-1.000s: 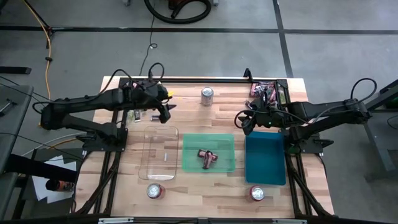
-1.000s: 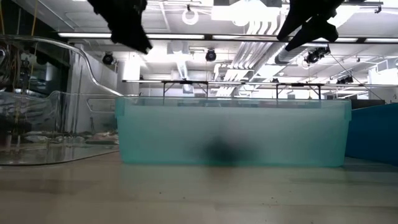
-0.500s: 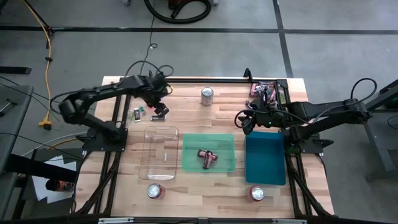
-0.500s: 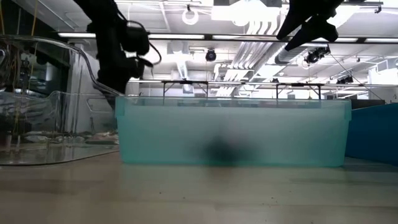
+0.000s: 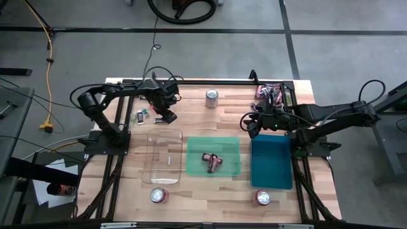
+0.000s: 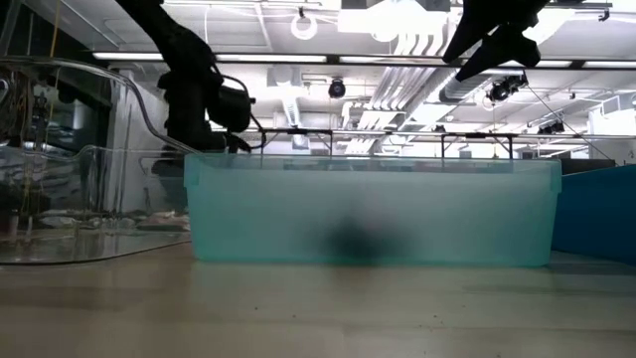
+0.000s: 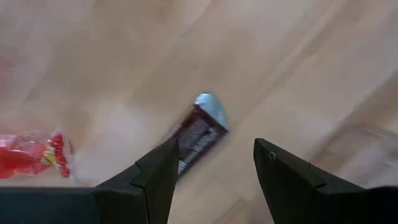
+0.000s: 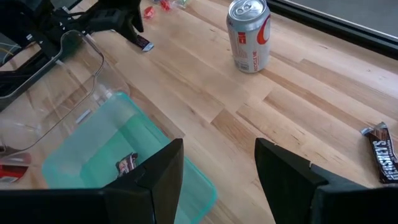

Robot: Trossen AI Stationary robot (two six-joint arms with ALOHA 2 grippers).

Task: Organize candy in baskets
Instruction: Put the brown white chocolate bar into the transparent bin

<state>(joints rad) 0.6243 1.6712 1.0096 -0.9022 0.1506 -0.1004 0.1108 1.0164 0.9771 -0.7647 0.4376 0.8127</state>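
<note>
My left gripper is open and low over the table's far-left part, beyond the clear basket. In the left wrist view a dark and silver candy lies flat on the wood just ahead of the gap between the fingers, untouched. A red-wrapped sweet lies beside it. My right gripper hangs open in the air by the far-left corner of the teal basket. The green basket holds maroon candy. More candy lies in a heap at the far-right corner.
One drink can stands at the far edge, and two more near the front edge. A black metal frame runs along the far side. Loose sweets lie left of my left gripper. Bare wood lies between the baskets and the far can.
My left gripper has come down from high above the table to just over the wood beyond the clear basket, and its arm has swung in toward the table's far side. The right arm has kept still.
</note>
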